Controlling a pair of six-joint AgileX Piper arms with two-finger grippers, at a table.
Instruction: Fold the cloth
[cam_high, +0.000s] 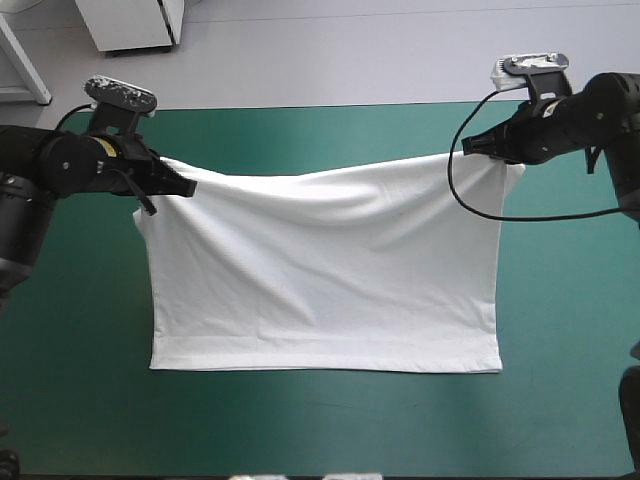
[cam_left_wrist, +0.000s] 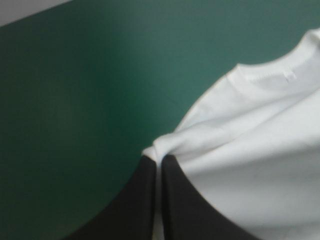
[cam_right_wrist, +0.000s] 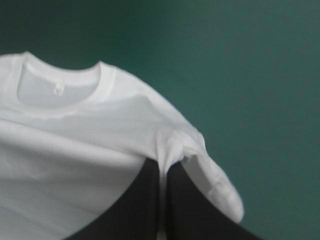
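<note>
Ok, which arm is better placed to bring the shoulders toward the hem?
Left, marginally: the left gripper holds the T-shirt nearer its hem than the right gripper does. Likely move both together.

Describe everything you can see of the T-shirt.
The T-shirt is white, of thin, soft-looking fabric, short-sleeved, with a ribbed collar. Its near hem lies flat on the teal-green cover. Its far edge sags between the left gripper and right gripper, each shut on a pinched shoulder.

A robotics lab, it seems: teal-green covered table (cam_high: 320, 420), bare grey floor (cam_high: 350, 50) (white cabinet (cam_high: 130, 25) beyond).
</note>
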